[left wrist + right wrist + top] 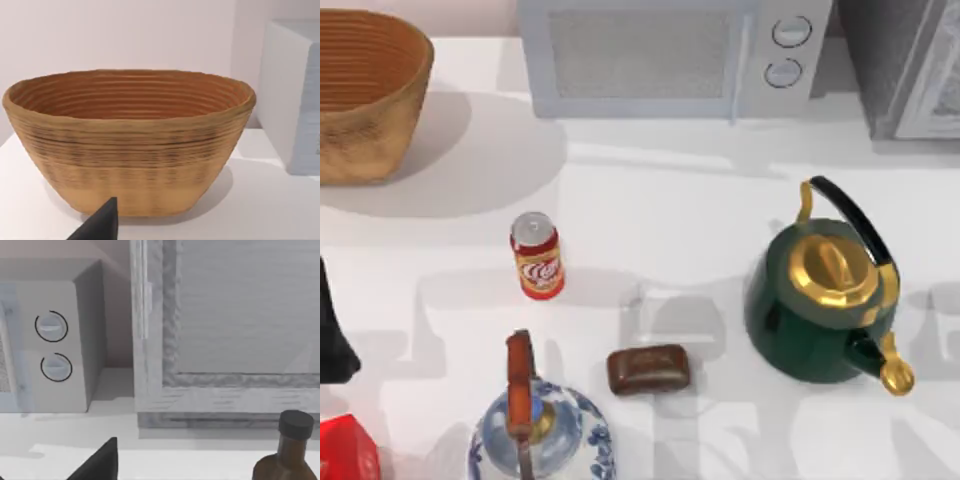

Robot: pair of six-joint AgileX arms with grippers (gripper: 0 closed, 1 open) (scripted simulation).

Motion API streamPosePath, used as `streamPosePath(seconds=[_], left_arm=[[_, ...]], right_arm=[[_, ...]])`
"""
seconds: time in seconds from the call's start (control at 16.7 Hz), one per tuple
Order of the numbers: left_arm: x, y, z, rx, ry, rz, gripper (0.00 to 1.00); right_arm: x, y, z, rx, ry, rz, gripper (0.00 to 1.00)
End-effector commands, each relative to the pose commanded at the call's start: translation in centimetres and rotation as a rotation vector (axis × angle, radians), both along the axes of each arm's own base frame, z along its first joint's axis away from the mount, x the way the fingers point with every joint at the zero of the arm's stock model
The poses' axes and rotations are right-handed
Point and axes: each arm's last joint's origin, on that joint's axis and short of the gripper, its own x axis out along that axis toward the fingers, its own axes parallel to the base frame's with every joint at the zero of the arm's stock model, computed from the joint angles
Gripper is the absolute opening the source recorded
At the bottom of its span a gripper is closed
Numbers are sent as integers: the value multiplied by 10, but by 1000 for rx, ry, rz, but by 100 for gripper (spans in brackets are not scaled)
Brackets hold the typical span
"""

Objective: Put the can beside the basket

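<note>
- Blue-and-white teapot (pixel 542 435) with a brown handle sits at the near edge of the white bench (pixel 660 200), a brown block (pixel 649 368) beside it.
- Left pincer (pixel 100 225) faces the basket (pixel 365 95); whether it is spread I cannot tell.
- Can (pixel 537 256) stands upright left of centre, long axis vertical, well apart from the basket at the far left corner.

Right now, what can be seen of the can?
The can is small and red with a silver top, a white-and-orange logo and a yellow band near its foot. It looks like metal. It stands upright on the white table, left of centre, apart from everything, well short of the basket at the far left corner. Nothing touches it.
</note>
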Motion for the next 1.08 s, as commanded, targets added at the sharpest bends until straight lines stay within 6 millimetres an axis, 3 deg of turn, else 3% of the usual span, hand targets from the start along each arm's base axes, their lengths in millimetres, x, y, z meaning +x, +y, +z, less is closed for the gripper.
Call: streamPosePath(seconds=[0.3, 0.6, 0.84, 1.08], left_arm=[[0, -2, 11, 14, 48, -24, 100], [15, -12, 66, 84, 269, -115, 100], [62, -30, 110, 184, 568, -222, 100], [132, -63, 122, 316, 907, -347, 100]], right_arm=[[0, 0, 0, 0, 0, 0, 100], [0, 0, 0, 0, 0, 0, 100], [0, 0, 0, 0, 0, 0, 100], [0, 0, 0, 0, 0, 0, 100]])
